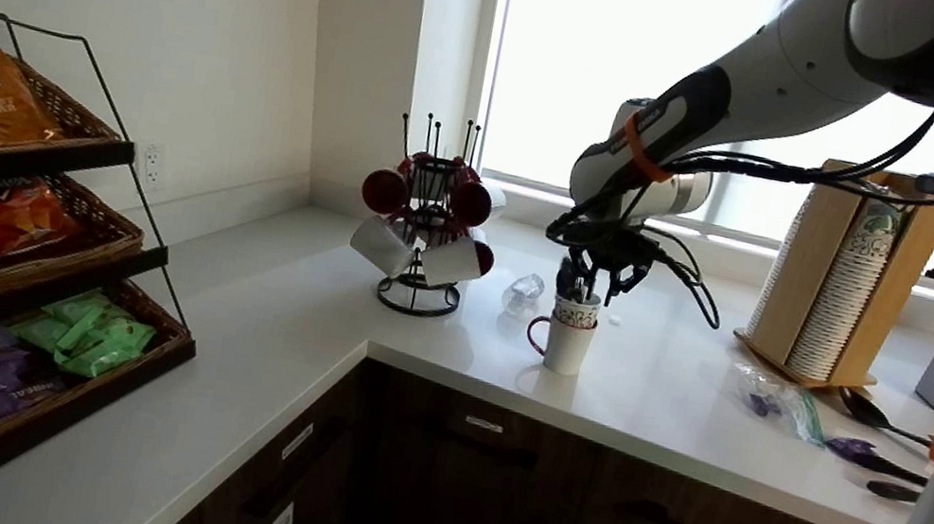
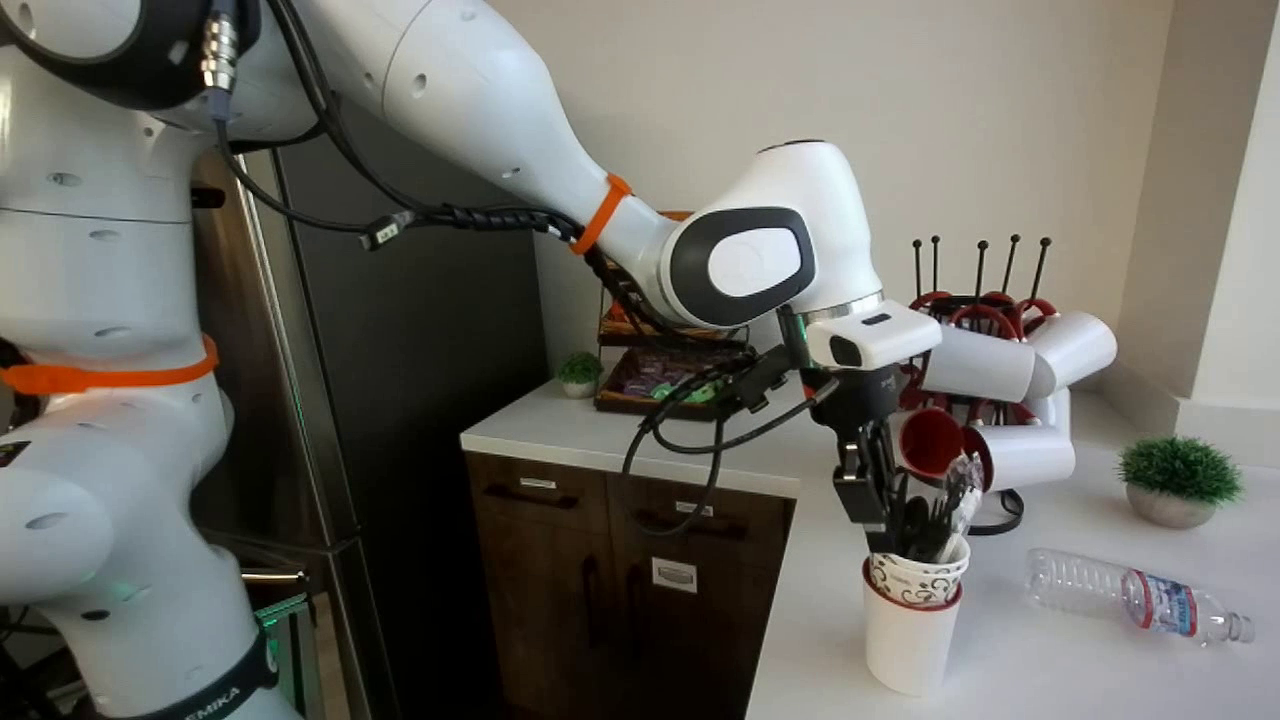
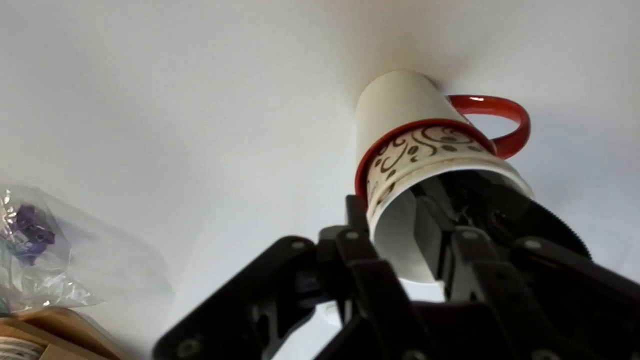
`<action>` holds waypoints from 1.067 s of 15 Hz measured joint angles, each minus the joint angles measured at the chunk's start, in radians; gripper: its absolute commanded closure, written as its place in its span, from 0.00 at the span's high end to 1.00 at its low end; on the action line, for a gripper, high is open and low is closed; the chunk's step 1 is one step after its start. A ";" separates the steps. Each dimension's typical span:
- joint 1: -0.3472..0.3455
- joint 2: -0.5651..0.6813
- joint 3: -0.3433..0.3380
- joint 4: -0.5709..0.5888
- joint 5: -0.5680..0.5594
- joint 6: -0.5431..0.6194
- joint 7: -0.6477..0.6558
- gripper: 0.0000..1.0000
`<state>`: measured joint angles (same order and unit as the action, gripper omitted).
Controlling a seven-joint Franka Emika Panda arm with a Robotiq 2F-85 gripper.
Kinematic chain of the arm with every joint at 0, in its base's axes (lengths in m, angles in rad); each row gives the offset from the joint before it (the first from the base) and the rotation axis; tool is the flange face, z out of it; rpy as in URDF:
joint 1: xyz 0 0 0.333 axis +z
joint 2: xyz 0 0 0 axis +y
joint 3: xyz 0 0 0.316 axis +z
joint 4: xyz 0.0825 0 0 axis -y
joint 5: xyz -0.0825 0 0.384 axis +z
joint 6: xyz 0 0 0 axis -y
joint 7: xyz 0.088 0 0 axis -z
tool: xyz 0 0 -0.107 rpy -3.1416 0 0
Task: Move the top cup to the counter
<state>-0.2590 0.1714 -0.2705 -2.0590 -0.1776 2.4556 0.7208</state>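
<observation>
A patterned paper cup (image 1: 577,310) sits nested in a white mug (image 1: 567,349) with a red rim and handle. The mug stands upright on the white counter (image 1: 664,398). The paper cup (image 2: 918,578) and mug (image 2: 910,640) show in both exterior views. Black plastic utensils (image 2: 925,525) stand in the paper cup. In the wrist view, my gripper (image 3: 392,225) is partly open at the rim of the paper cup (image 3: 425,147). One finger is outside the cup wall and the other is inside, beside a dark utensil. The gripper (image 2: 878,525) points down over the near rim.
A mug rack (image 1: 415,303) with several red-and-white mugs stands close by. A plastic bottle (image 2: 1165,600) lies on the counter. A clear bag (image 1: 774,403) and dark spoons (image 1: 873,410) lie near a wooden cup holder (image 1: 797,272). Snack baskets (image 1: 0,237) stand on the other counter arm.
</observation>
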 measured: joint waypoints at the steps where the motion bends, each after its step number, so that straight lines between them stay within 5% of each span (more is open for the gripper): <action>1: 0.001 0.005 -0.002 0.005 0.004 0.000 0.003 0.28; 10: 0.007 0.059 -0.022 0.050 0.043 0.000 0.081 0.26; 12: 0.009 0.072 -0.027 0.060 0.044 0.000 0.099 0.17; 13: 0.009 0.077 -0.029 0.064 0.045 0.000 0.105 0.00; 16: 0.011 0.088 -0.033 0.072 0.045 0.000 0.123 0.00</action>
<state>-0.2479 0.2593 -0.3037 -1.9867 -0.1325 2.4554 0.8437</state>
